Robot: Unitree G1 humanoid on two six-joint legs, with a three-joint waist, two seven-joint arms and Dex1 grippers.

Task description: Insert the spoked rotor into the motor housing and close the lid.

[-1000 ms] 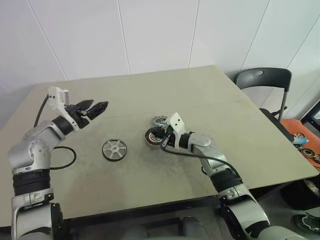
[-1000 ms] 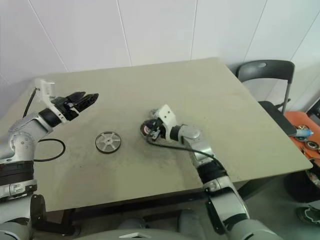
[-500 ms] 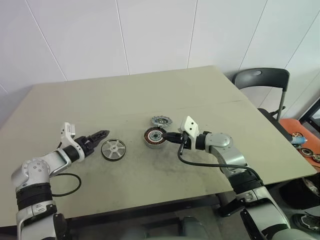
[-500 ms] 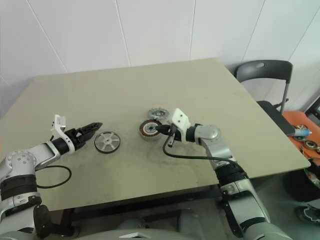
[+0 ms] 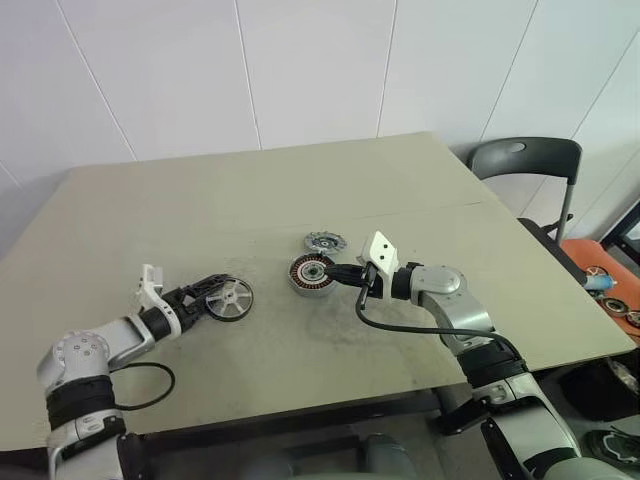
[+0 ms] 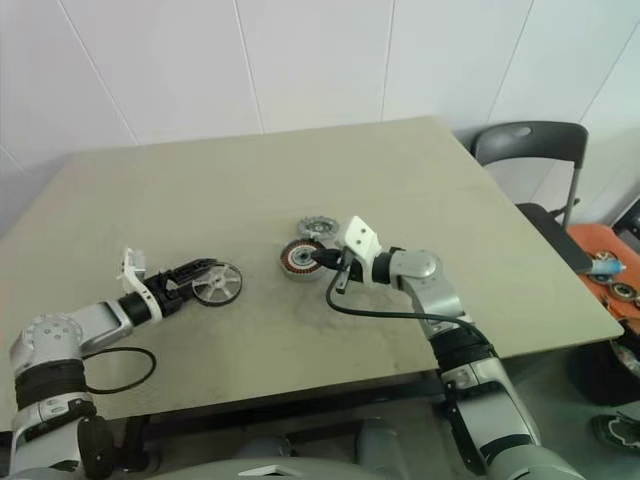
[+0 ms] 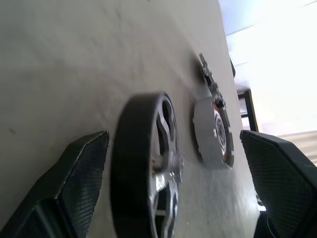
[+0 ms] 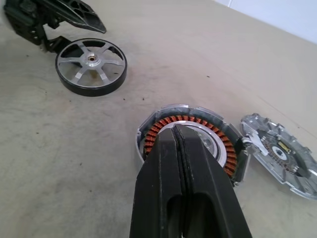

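Dark-rimmed and silver-spoked, the spoked rotor (image 5: 229,297) lies flat on the tabletop (image 5: 300,200), well to the left of the motor housing (image 5: 310,272), with the lid (image 5: 322,242) just behind the housing. The left end effector (image 5: 212,295) has its fingers spread wide apart on either side of the rotor's rim, not yet gripping it. The right end effector (image 8: 177,135) has its fingers pressed together, empty, with the tips over the housing's centre, apparently steadying it. The step in hand looks like picking up the rotor. Next, the left fingers need to close squarely on the rim, lift the rotor, carry it over the copper windings and lower it level onto the hub.
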